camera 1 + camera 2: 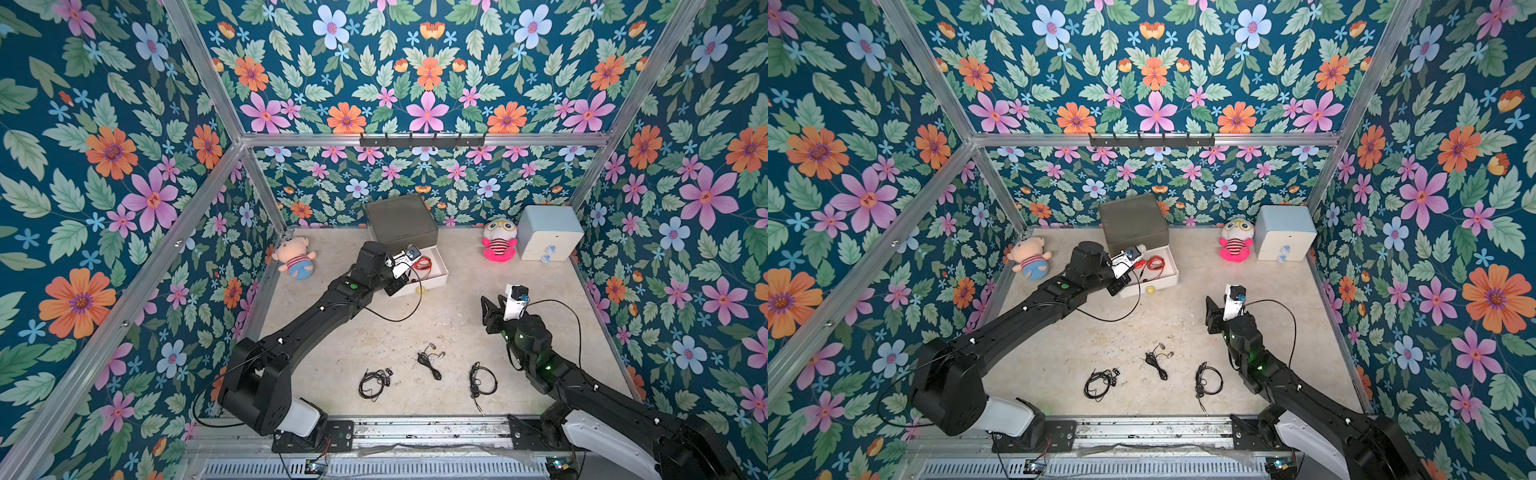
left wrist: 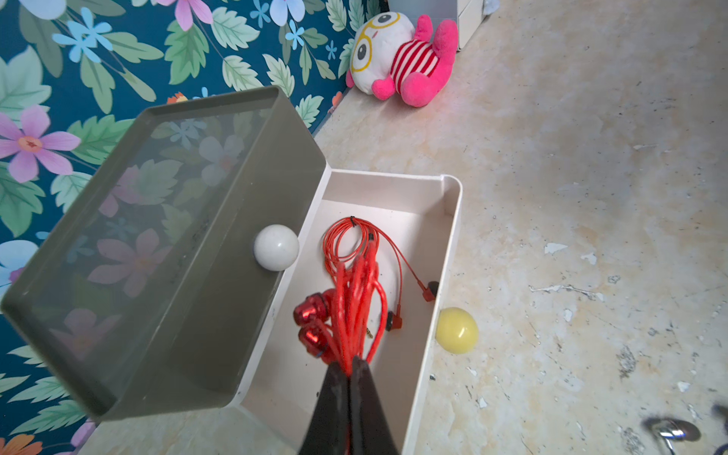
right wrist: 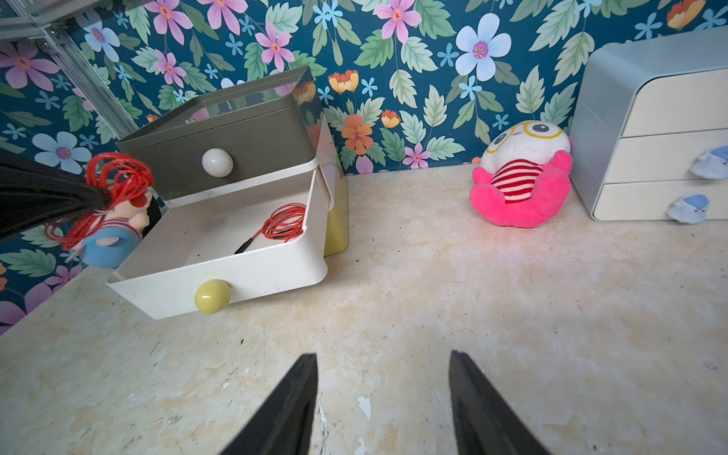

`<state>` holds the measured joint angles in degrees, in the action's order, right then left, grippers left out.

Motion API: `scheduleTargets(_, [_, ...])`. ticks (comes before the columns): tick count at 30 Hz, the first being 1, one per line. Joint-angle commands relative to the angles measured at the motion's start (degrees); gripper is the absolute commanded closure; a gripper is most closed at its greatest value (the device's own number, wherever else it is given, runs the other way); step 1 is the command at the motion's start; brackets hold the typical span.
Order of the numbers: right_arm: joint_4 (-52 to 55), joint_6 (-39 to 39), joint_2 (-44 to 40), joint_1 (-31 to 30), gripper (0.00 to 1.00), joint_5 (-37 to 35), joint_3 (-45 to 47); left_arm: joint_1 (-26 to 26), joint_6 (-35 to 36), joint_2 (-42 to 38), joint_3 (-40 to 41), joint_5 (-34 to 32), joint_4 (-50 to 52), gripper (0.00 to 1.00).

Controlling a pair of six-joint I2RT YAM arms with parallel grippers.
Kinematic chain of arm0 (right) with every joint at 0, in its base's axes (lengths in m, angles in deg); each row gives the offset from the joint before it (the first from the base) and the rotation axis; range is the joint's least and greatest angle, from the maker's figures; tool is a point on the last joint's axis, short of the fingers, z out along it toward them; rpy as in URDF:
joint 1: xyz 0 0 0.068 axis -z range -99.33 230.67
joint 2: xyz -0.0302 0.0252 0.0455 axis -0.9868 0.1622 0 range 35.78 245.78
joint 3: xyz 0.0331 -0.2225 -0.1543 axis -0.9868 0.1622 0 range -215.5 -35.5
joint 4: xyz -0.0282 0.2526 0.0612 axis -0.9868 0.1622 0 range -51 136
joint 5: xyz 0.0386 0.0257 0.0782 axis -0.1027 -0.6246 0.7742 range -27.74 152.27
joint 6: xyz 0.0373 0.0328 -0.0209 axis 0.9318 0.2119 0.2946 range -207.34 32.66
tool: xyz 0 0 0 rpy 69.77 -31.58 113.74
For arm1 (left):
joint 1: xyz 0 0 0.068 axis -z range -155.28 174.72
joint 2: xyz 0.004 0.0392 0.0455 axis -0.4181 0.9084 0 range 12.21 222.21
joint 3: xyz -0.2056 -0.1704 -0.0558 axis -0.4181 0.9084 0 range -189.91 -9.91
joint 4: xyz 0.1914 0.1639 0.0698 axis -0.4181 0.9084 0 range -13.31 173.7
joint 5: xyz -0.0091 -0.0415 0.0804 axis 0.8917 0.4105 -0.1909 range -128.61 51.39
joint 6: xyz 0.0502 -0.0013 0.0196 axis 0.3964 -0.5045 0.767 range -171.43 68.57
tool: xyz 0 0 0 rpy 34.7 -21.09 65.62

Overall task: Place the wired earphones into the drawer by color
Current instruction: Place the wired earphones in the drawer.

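Left gripper [image 2: 350, 364] pinching red earphones [image 2: 356, 307] above open drawer [image 2: 456, 228].

- Tabletop [image 1: 415, 324], beige marbled, scuffed.
- Black earphone bundles [image 1: 375, 381] [image 1: 430, 360] [image 1: 481, 380], three, set apart near the front edge.
- Grey-green drawer unit [image 1: 401, 220], rear centre, with its white lower drawer [image 1: 441, 272] pulled out.
- Pale blue drawer cabinet [image 1: 548, 232], rear right corner.
- Pig plush [image 1: 295, 257], rear left.
- Pink plush [image 1: 498, 241], just beside the cabinet.

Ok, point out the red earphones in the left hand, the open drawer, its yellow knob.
Held red earphones [image 2: 354, 311]: left wrist view, bunched cable.
Open drawer [image 3: 272, 272]: right wrist view, front wall.
Yellow knob [image 3: 212, 296]: right wrist view, ball's centre.
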<state>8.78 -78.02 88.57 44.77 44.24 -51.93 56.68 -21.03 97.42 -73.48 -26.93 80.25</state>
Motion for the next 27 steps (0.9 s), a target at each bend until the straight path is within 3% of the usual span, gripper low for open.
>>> scheduleTargets(1, [-1.69,0.33,-0.32,-0.04,0.42,0.12,-0.04,-0.63,1.16,1.67,-1.00,1.67,-0.43,1.00])
scheduleTargets(15, [-1.86,0.34,-0.50,-0.04,0.42,0.11,0.13,-1.46,0.03,7.25,-2.43,1.44,-1.88,1.00])
scheduleTargets(20, [-1.52,0.16,-0.59,-0.05,0.42,0.72,-0.07,-1.42,-1.89,5.67,-1.23,1.63,-3.92,0.57])
scheduleTargets(27, [-0.70,0.06,-0.60,-0.03,0.41,3.72,-0.84,-1.41,-7.78,0.04,3.10,0.27,-9.53,0.37])
